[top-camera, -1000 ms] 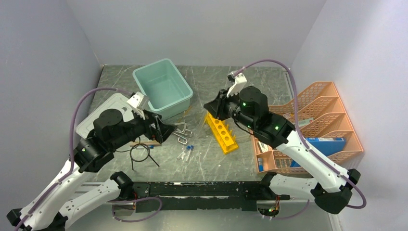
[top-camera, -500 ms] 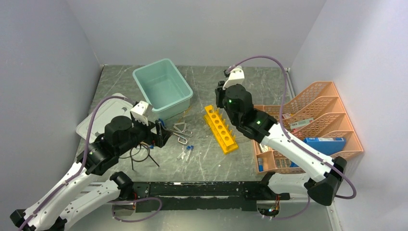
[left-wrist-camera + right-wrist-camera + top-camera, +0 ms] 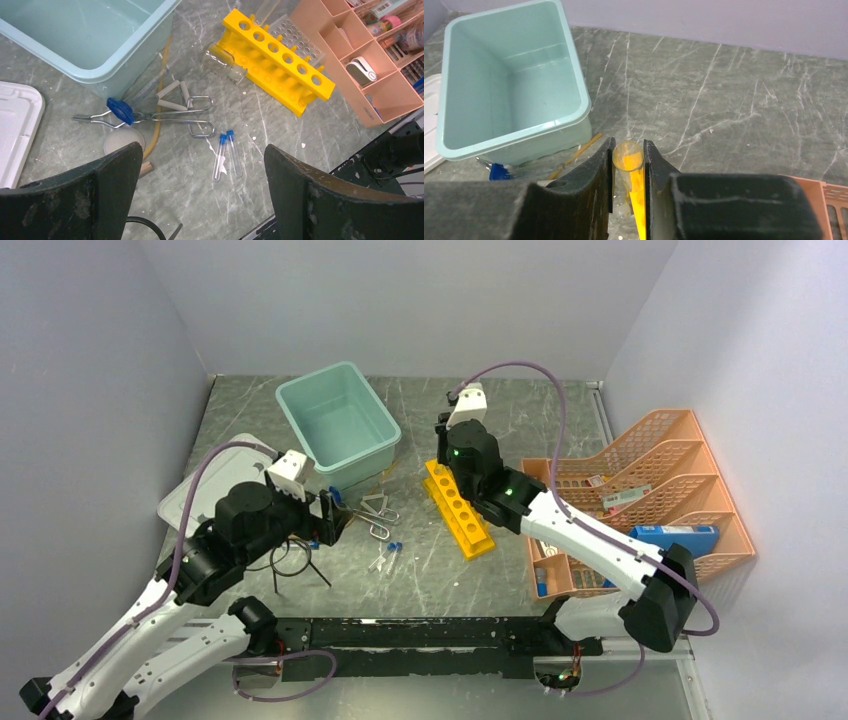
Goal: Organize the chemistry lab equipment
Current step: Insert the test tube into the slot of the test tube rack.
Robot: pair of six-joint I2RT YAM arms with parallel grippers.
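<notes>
My right gripper (image 3: 628, 150) is shut on a clear glass tube (image 3: 627, 156), whose open mouth shows between the fingers. It hovers over the far end of the yellow test-tube rack (image 3: 460, 508). My left gripper (image 3: 201, 147) is open and empty above two small blue-capped tubes (image 3: 226, 155) lying on the table. Silver wire clips (image 3: 170, 116) and a tan hose (image 3: 160, 117) lie by the tub, and a wooden stick (image 3: 145, 167) ends near them. Another clear tube (image 3: 225, 62) lies against the rack (image 3: 280, 60). The black ring stand (image 3: 292, 558) sits under my left arm.
The pale teal tub (image 3: 338, 425) stands at the back left, its grey-white lid (image 3: 200, 490) beside it. An orange mesh organiser (image 3: 650, 500) fills the right side. A small white round dish (image 3: 122, 142) lies by the clips.
The right arm swung back and left with the glass tube, from beside the rack to over its far end. The left arm came down slightly and is still moving slowly.
</notes>
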